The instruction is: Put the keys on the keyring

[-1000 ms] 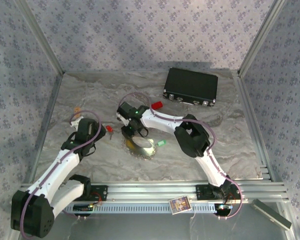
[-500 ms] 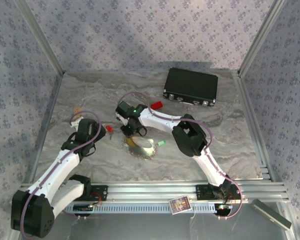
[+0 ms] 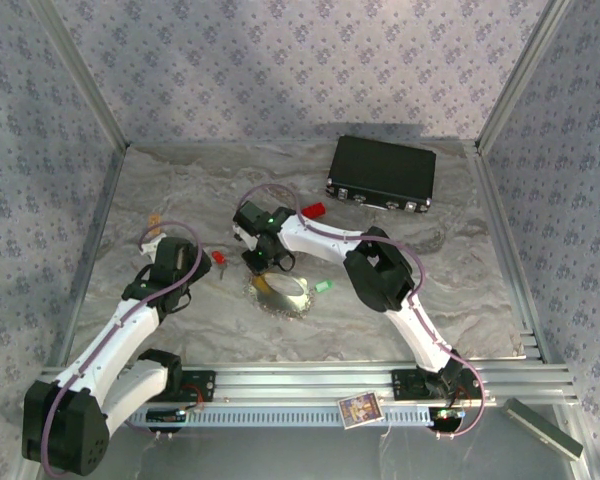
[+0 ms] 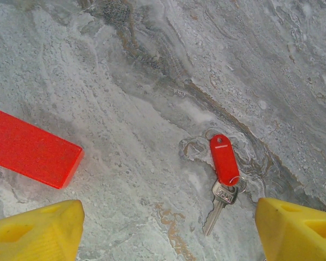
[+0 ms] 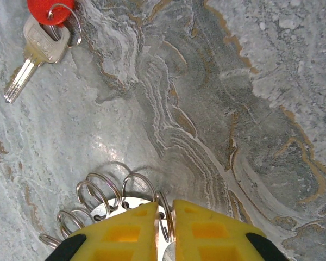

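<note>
right gripper (image 5: 164, 217) pinched on keyring (image 3: 285, 293) rim, mid tabletop toward near edge. left gripper (image 4: 168, 228) spread above red key (image 4: 224, 163), left of ring; green key (image 3: 323, 287) just right of it. step: securing ring. next: hold it steady, left grabs red key.

The bench (image 3: 180, 200) is lit brightly and evenly from above. Soft shadows are cast beside the arms (image 3: 325, 240) and behind the case (image 3: 381, 172). Glare is thrown off the keyring (image 3: 283, 293). Marble veins are rendered sharply in the wrist views; small things are barely resolved from overhead.
</note>
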`<act>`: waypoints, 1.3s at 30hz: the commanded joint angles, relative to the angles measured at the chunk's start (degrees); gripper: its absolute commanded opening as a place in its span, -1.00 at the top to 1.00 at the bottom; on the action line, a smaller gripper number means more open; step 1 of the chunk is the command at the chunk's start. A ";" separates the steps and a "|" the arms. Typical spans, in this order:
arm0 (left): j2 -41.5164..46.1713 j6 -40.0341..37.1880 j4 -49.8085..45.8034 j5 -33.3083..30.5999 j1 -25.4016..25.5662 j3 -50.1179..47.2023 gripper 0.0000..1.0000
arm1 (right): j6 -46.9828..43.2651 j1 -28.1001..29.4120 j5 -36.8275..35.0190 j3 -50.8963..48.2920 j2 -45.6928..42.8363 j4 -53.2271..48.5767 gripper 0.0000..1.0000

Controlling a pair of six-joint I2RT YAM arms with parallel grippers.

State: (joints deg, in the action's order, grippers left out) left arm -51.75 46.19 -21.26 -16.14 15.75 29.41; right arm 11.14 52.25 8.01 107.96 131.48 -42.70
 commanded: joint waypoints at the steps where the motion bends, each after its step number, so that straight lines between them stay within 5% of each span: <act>1: 0.58 0.79 -0.08 -1.02 -0.28 0.21 -0.63 | 0.29 -0.30 1.95 1.90 1.05 -2.03 0.74; 22: 1.11 -0.08 -0.61 -1.42 -0.37 1.00 -0.62 | -1.82 -0.15 -2.02 1.74 -0.76 -1.97 1.00; 39: 17.17 -13.19 10.10 7.54 -0.28 -2.01 -0.54 | -14.29 2.93 -11.21 -20.67 -28.98 20.00 1.00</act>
State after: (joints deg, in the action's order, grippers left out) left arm -37.47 37.23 -16.23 -11.97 15.75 28.71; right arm 2.24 55.18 -1.50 90.85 107.92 -29.56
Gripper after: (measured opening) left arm 0.774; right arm 0.051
